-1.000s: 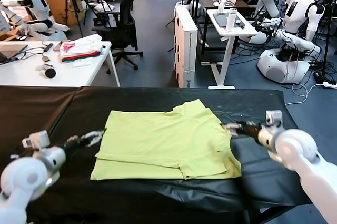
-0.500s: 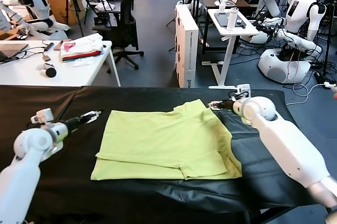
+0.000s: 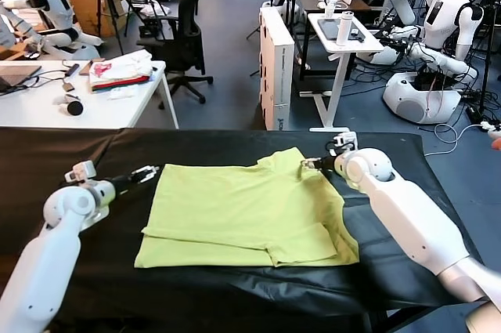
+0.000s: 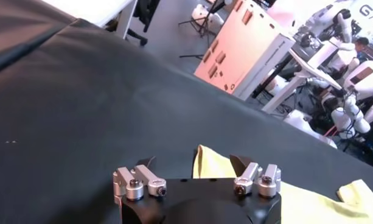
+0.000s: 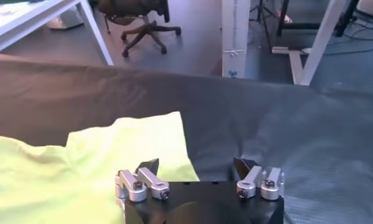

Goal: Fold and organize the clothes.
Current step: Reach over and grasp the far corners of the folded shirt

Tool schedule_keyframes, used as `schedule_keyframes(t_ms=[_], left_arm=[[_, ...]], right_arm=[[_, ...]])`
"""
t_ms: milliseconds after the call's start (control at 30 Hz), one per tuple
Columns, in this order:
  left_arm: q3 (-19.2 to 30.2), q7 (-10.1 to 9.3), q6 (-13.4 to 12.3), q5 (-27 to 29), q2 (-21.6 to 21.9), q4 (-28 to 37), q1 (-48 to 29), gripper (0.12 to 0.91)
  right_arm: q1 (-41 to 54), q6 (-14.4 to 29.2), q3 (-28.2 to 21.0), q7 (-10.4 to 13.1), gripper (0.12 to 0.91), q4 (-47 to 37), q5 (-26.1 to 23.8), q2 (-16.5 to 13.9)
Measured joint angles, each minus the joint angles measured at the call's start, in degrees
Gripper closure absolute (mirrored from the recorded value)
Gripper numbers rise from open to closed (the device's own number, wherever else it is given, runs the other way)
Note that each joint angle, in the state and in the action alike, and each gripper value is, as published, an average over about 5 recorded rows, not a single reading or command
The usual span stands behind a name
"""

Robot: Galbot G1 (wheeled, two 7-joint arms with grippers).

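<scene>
- Two grippers, both spread wide and holding nothing, set at the far corners of the T-shirt (image 3: pixel 250 211).
- Left gripper (image 3: pixel 147 172) just beside the shirt's far left corner, low over the black table cover (image 3: pixel 78 153), jaws pointed toward the cloth.
- Right gripper (image 3: pixel 308 165) at the far right sleeve, over or touching its edge; contact not clear.
- Yellow-green shirt lying flat near the middle of the table, partly folded, near edge doubled into a layered band.
- In the left wrist view, a yellow corner (image 4: pixel 213 164) between the open jaws; in the right wrist view, sleeve cloth (image 5: pixel 137 143) beneath one jaw and black cover beneath the other.
- Likely next: pinching both far corners for a fold.
- Risks: one jaw catching the black cover together with the shirt and dragging it; a pinch on only the top layer, leaving the fold crooked; uneven lifting by the two arms skewing the shirt.
</scene>
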Motion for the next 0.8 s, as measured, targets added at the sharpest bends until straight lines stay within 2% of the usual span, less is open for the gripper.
schedule_keyframes(t_ms=[367,800], left_arm=[[2.97,2.98,0.00,5.22,-0.69,2.18,-2.51,0.123],[5.77,3.32,-0.12,7.34,-1.91,4.38,-5.31,0.123]], right_arm=[[-0.14,0.02,-0.05,-0.09,0.118,-1.11,-1.08,1.57],[-0.26,0.04,0.11,-0.21,0.118,-1.38,-1.13,1.64]])
